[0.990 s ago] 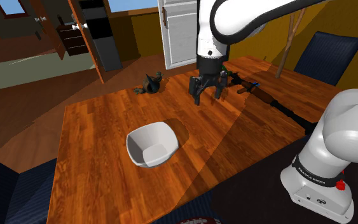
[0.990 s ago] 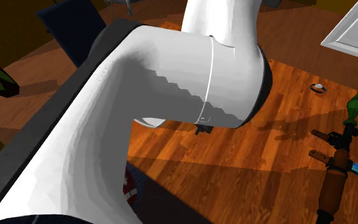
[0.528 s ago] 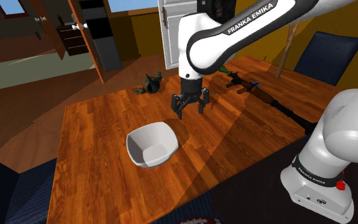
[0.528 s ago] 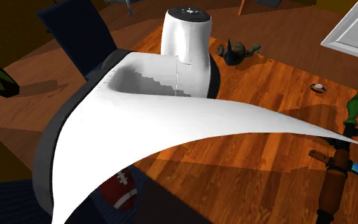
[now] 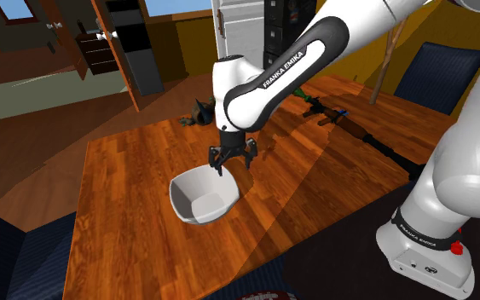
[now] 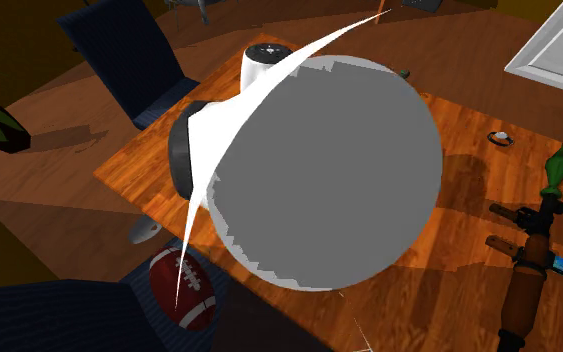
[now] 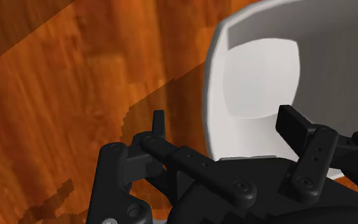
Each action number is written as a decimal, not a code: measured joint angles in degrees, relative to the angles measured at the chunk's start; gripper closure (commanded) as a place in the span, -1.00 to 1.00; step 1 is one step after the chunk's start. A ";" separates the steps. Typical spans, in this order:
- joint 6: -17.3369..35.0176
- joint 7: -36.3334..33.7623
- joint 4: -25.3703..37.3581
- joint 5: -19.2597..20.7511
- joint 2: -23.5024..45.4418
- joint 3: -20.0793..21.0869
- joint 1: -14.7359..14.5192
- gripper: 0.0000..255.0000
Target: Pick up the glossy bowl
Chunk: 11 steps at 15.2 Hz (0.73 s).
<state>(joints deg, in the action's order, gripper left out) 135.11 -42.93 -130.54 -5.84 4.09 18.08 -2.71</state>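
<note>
Starting near: white bowl (image 5: 202, 198) upright on the wooden desk (image 5: 127, 196), about mid-surface, resting free and ungripped. Just beyond it, hand (image 5: 232, 164) spread open and lowered over the far rim, one finger (image 7: 159, 127) outside the wall, the other inside. Lined up to pinch that wall, by the look of it. Lower and nearer than half a second back, then hovering farther right. Bowl unmoved.

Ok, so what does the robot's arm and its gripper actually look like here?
The arm is glossy white with rounded links and dark joints; a black band carries white FRANKA EMIKA lettering. Its white base has a small red button. The gripper is all black, with two blocky fingers and visible screw heads.
</note>
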 measured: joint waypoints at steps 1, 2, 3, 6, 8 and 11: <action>0.65 -0.45 0.20 0.35 0.84 0.00 -0.10 -1.00; 1.33 -0.64 0.09 0.55 1.41 -0.03 -0.13 -1.00; 2.17 -0.92 -0.02 0.82 2.14 -0.02 -0.24 -1.00; 4.34 -1.46 -0.27 1.53 4.11 -0.09 -0.47 -1.00; 5.85 -1.55 -0.77 1.88 5.17 -0.21 -0.52 -1.00; 6.22 -1.67 -0.72 2.04 5.58 -0.23 -0.59 1.00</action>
<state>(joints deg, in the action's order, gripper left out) 141.33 -44.61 -131.25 -3.80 9.66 17.84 -3.30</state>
